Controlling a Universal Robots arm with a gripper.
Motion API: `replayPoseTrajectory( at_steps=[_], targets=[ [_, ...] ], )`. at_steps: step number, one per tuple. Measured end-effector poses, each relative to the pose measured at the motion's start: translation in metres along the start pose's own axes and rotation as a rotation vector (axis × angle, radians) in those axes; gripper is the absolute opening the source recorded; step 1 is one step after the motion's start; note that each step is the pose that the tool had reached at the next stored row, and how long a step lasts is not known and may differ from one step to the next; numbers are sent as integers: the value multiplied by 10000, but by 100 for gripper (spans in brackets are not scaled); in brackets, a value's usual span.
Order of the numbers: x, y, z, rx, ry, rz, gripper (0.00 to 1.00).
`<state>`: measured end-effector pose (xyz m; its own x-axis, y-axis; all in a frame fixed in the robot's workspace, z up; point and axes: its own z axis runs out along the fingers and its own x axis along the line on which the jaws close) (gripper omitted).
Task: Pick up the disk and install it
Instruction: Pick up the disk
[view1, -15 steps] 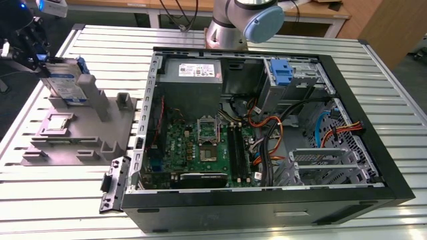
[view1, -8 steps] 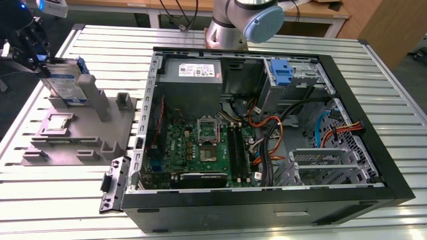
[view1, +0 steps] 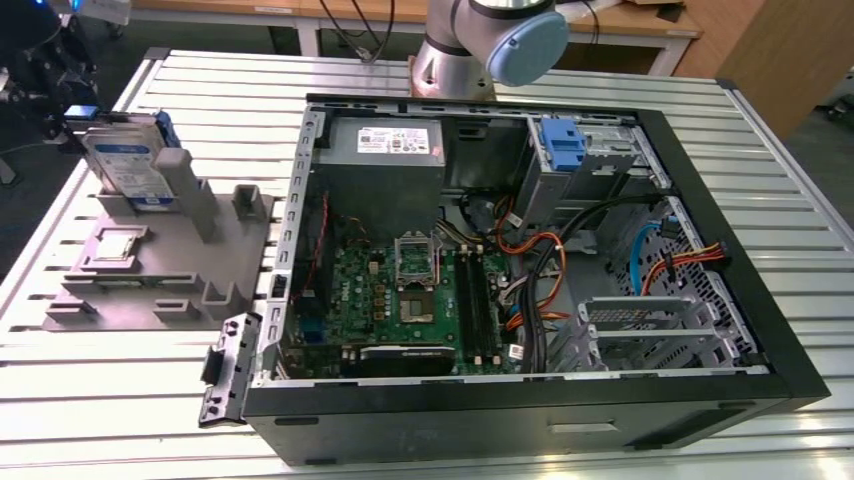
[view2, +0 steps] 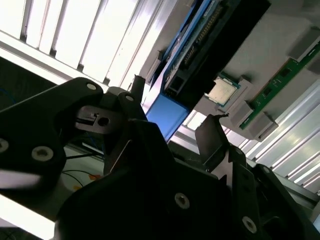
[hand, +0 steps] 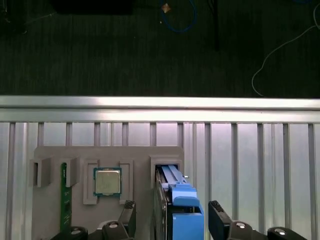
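Observation:
The disk (view1: 131, 165) stands on edge in a slot of the grey stand (view1: 147, 260), at the exterior view's left beside the open computer case. It is silver-grey with a white-and-blue label and a blue carrier frame. In the first wrist view the disk's blue frame (hand: 181, 200) lies between my two black fingers (hand: 128, 212), with a gap on each side. My gripper (hand: 172, 214) is open and straddles the disk's upper edge without touching it. In the second wrist view the gripper (view2: 175, 102) brackets the blue frame (view2: 167, 117) the same way.
The stand also holds a processor chip (hand: 107, 181) and a green memory stick (hand: 64, 200) in slots beside the disk. The open case (view1: 534, 260) holds a motherboard, cables, a grey power supply (view1: 387, 140) and a drive bay with a blue carrier (view1: 566, 150). Beyond the slatted table edge (hand: 160, 102) is dark floor.

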<state>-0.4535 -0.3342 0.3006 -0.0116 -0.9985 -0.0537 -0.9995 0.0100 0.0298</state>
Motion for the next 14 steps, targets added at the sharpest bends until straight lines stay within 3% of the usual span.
replayPoseTrajectory(
  at_steps=[14],
  targets=[
    [-2, 1, -29, 1, -1, 1, 67]
  ],
)
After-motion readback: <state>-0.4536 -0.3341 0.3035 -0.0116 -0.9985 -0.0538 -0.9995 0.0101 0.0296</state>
